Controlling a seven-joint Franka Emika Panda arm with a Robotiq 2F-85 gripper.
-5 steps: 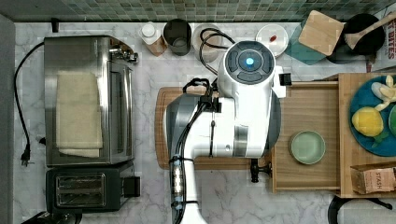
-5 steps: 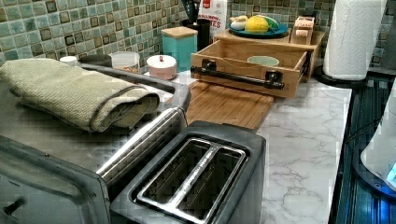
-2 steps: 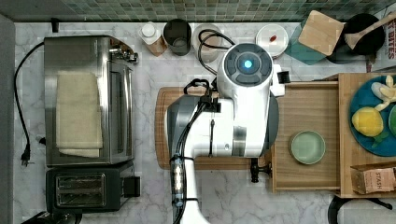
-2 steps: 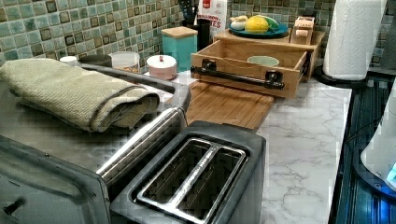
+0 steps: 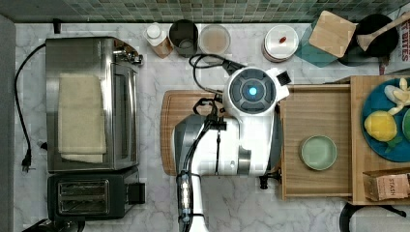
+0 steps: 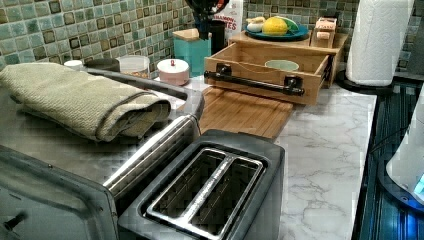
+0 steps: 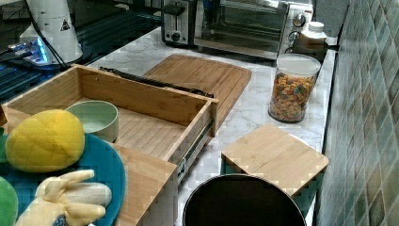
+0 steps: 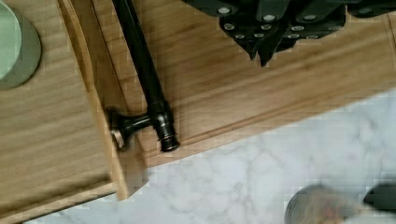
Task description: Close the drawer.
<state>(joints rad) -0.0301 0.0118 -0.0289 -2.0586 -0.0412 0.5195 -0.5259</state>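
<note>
The drawer [image 5: 316, 128] is a shallow light-wood box, pulled out toward the top view's left from under a wooden shelf. A green bowl [image 5: 318, 152] sits inside it. Its black bar handle [image 8: 140, 70] runs along the front on black posts [image 8: 128, 126]. My gripper [image 8: 262, 53] hangs over the cutting board [image 8: 224, 98], a short way from the handle and not touching it. The fingertips stand together with nothing between them. My arm's wrist [image 5: 251, 92] covers the drawer front from above. The drawer [image 6: 265, 75] and handle [image 6: 260, 84] also face the left view, and the drawer [image 7: 141, 101] stands open in the right view.
A toaster oven [image 5: 89, 104] with a folded towel and a toaster [image 5: 89, 195] stand at the top view's left. Jars [image 5: 215, 38] and a teal canister [image 5: 331, 36] line the tiled wall. A blue plate of fruit [image 5: 387, 123] rests on the shelf. A paper towel roll [image 6: 380, 42] stands beside the drawer.
My arm's wrist has turned and come down a little. The drawer has not moved.
</note>
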